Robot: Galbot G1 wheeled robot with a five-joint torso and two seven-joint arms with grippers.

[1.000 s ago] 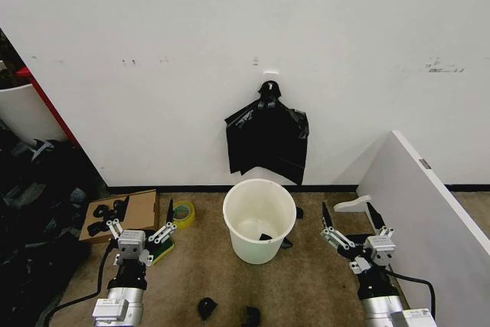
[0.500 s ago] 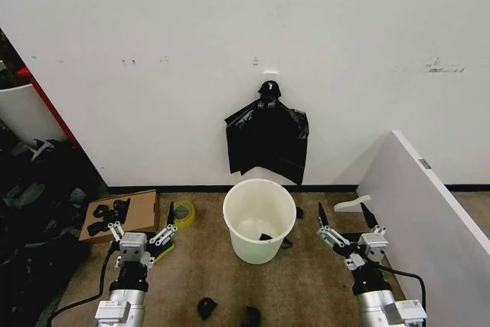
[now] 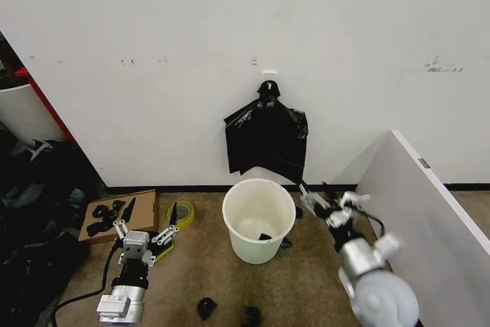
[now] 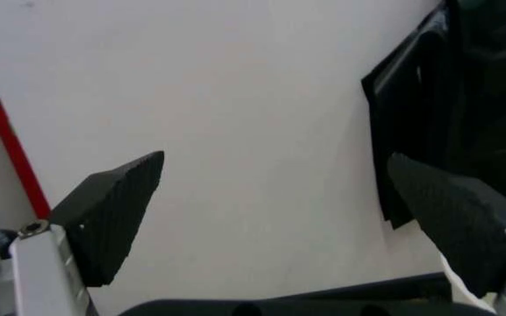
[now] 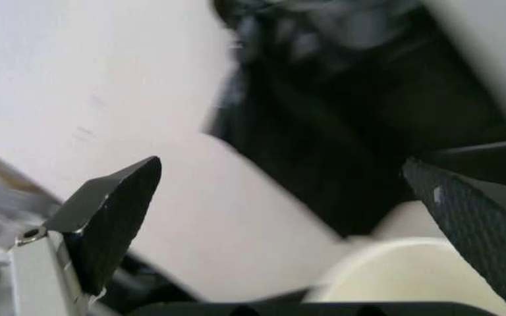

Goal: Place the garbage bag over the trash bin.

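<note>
The trash bin (image 3: 259, 220), a round cream-white bucket, stands on the brown floor against the wall with a small black scrap in its bottom. The garbage bag is in view on the wall. A flat black sheaf of bags (image 3: 266, 139) hangs knotted on the wall just above the bin. My right gripper (image 3: 331, 201) is open, raised close to the bin's right side; its wrist view looks past both fingers (image 5: 112, 210) at the sheaf (image 5: 341, 118) and the bin rim (image 5: 394, 270). My left gripper (image 3: 151, 210) is open, at the bin's left; its wrist view faces the wall and the sheaf (image 4: 464, 99).
A cardboard box (image 3: 142, 208) with black scraps and a tape roll (image 3: 182, 213) lie left of the bin. A slanted white board (image 3: 429, 212) stands on the right. Black scraps (image 3: 207, 308) dot the near floor. A white container with a red edge (image 3: 27, 109) and dark clutter fill the far left.
My right arm has swung to the left, from the right to beside the bin's right rim. The left gripper has hardly moved.
</note>
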